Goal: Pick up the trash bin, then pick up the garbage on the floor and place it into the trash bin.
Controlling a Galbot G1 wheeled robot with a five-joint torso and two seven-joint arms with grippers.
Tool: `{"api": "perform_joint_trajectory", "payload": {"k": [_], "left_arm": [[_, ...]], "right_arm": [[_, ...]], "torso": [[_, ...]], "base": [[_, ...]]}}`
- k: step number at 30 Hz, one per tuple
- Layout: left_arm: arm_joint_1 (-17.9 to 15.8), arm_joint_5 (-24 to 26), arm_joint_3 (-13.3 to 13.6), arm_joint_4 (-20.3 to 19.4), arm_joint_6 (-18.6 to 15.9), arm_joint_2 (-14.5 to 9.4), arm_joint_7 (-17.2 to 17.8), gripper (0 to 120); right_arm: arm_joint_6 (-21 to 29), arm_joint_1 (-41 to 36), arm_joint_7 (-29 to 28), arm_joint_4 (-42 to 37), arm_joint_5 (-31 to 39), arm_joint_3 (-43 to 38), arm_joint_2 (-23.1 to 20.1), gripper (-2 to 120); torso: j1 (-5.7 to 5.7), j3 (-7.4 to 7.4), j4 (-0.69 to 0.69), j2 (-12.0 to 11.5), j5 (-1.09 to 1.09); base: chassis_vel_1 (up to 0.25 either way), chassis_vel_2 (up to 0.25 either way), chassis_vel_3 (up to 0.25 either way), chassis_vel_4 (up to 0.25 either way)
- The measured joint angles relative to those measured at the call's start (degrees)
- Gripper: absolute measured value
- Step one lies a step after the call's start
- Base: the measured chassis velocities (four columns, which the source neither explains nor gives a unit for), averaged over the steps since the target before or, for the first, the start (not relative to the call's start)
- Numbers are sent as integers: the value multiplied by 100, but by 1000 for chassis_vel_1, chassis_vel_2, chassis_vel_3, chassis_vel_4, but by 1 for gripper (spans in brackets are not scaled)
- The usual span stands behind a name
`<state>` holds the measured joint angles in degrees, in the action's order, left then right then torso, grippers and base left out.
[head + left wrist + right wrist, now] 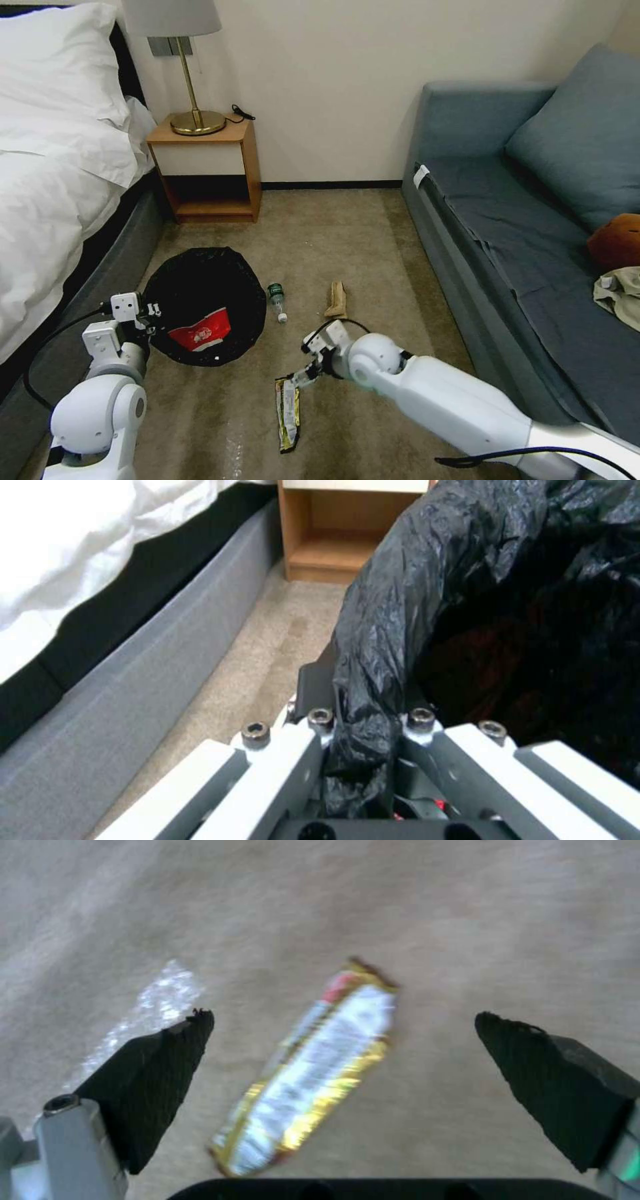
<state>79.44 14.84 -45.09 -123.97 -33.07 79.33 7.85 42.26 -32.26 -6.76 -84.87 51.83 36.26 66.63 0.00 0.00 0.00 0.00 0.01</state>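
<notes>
The trash bin (203, 303), lined with a crinkly black bag, stands low beside the bed, and my left gripper (151, 319) is shut on its rim (373, 680). A red-and-white wrapper (200, 331) lies inside the bin. On the carpet lie a clear bottle with a green label (277, 301), a crumpled tan paper (337, 300) and a gold-and-white snack wrapper (288, 413). My right gripper (300, 377) hovers open just above that wrapper's far end. In the right wrist view the wrapper (313, 1065) lies between the spread black fingers (160, 1075), untouched.
The bed (53, 187) borders the left side and a wooden nightstand (207, 170) with a lamp stands at the back wall. A blue sofa (520, 220) runs along the right, with a beige clothing heap (620, 293). A clear film scrap (153, 1010) lies near the wrapper.
</notes>
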Motion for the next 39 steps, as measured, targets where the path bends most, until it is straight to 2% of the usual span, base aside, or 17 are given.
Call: {"api": "perform_joint_trajectory", "payload": {"k": [2, 8, 23, 39], "left_arm": [[75, -2, -32, -124, 3, 41, 5, 3], [253, -4, -69, -318, 47, 99, 4, 3], [350, -89, 55, -486, 75, 171, 20, 3], [278, -86, 113, -359, 88, 140, 20, 3]], "right_arm": [[-4, -10, 26, 232, -102, 140, 265, 100], [-8, -37, 68, 570, -344, 271, 544, 100], [-197, -270, 170, 1190, -921, 289, 752, 100], [-415, -405, 298, 1657, -1284, 317, 866, 100]], "torso": [[0, 0, 1, 0, -2], [0, 0, 0, -1, -1], [0, 0, 0, -1, -1], [0, 0, 0, -1, -1]], "base": [[0, 0, 0, 0], [0, 0, 0, 0], [0, 0, 0, 0], [0, 0, 0, 0]]}}
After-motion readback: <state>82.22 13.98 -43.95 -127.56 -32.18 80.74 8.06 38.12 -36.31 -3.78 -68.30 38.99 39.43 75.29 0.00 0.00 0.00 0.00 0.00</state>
